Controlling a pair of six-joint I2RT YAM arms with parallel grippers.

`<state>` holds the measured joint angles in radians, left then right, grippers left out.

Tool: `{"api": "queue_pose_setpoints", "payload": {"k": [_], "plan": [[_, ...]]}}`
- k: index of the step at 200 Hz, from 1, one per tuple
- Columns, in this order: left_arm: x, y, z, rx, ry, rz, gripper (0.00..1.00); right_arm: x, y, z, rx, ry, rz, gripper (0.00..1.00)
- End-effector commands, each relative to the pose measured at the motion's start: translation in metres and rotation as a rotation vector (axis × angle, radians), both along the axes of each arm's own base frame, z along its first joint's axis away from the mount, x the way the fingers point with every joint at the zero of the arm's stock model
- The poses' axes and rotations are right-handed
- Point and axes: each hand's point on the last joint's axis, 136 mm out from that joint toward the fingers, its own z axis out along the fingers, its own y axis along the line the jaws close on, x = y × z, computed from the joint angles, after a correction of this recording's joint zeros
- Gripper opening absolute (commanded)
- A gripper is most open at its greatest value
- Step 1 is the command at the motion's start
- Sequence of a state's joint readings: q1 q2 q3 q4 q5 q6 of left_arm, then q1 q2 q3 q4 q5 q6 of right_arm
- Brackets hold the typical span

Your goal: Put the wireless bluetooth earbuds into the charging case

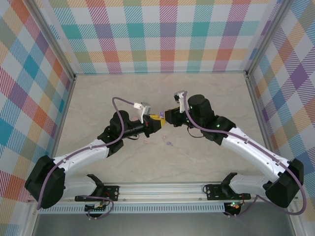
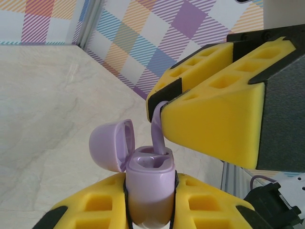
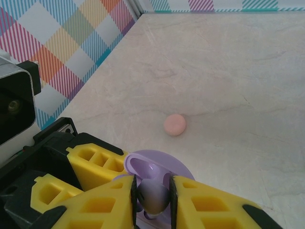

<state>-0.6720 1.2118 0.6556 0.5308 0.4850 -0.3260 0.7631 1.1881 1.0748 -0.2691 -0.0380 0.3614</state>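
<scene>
My left gripper (image 2: 150, 193) is shut on an upright purple charging case (image 2: 149, 179), whose lid (image 2: 110, 144) hangs open to the left. My right gripper (image 3: 153, 193) is shut on a purple earbud (image 3: 153, 196). In the left wrist view the earbud's stem (image 2: 157, 131) points down from the right gripper's yellow fingers (image 2: 214, 119) into the case's far slot; the near slot looks empty. In the top view the two grippers (image 1: 156, 125) (image 1: 165, 118) meet at mid-table. A second purple earbud (image 1: 170, 144) and a pale pink earbud (image 1: 146, 142) lie on the table just in front of them.
A pink round piece (image 3: 175, 125) lies on the beige table (image 3: 228, 71) in front of the grippers. Checked walls (image 1: 162, 34) with metal corner posts close in the back and both sides. The arm bases sit on a rail (image 1: 157, 189) at the near edge.
</scene>
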Motion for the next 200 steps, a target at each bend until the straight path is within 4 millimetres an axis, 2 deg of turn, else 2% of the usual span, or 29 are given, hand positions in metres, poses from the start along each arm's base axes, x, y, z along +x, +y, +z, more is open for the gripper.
{"api": "queue_pose_setpoints", "payload": {"k": [1,123,188,200], "plan": [[-0.001,-0.004,0.025,-0.057,-0.060,-0.004,0.18,-0.002,0.007,-0.002,0.016,0.017,0.020,0.25],[-0.002,0.000,0.026,-0.059,-0.076,0.013,0.18,-0.005,0.009,-0.011,0.000,0.065,0.028,0.30],[-0.005,-0.001,0.023,-0.046,-0.096,-0.005,0.17,-0.006,0.005,-0.002,0.006,0.057,0.014,0.49],[-0.006,0.000,0.022,-0.042,-0.105,-0.006,0.17,-0.006,0.004,0.001,0.010,0.056,0.013,0.50]]}}
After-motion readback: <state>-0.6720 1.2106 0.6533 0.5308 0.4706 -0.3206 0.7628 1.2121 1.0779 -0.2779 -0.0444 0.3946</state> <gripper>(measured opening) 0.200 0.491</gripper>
